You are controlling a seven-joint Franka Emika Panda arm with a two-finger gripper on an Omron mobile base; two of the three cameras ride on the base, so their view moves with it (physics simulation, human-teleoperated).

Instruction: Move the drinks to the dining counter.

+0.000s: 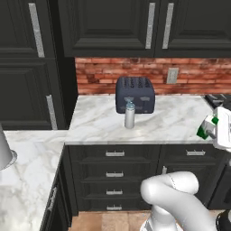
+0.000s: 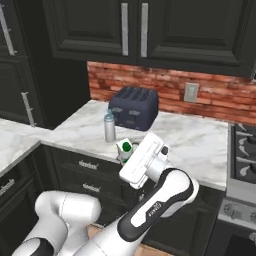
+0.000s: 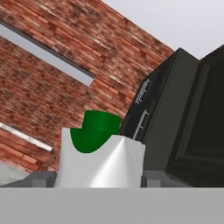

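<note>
My gripper (image 3: 98, 177) is shut on the short green-and-white carton (image 3: 98, 151), whose green top fills the middle of the hand view. From the base, the carton (image 2: 124, 149) hangs tilted at the front edge of the marble worktop, and the gripper (image 2: 128, 153) holds it from the right. In the left base view the carton (image 1: 205, 128) sits at the far right in the gripper (image 1: 210, 129). The tall grey metal bottle with a light-blue cap (image 1: 130, 115) (image 2: 109, 126) stands upright on the worktop, in front of the toaster and left of the carton. The dining counter is out of view.
A dark blue-grey toaster (image 1: 135, 94) (image 2: 133, 107) stands against the brick wall behind the bottle. A stove (image 2: 243, 152) adjoins the worktop (image 2: 195, 140) on the right. Dark cabinets hang overhead. A grey paper-towel roll (image 1: 4, 151) stands on the side counter at left.
</note>
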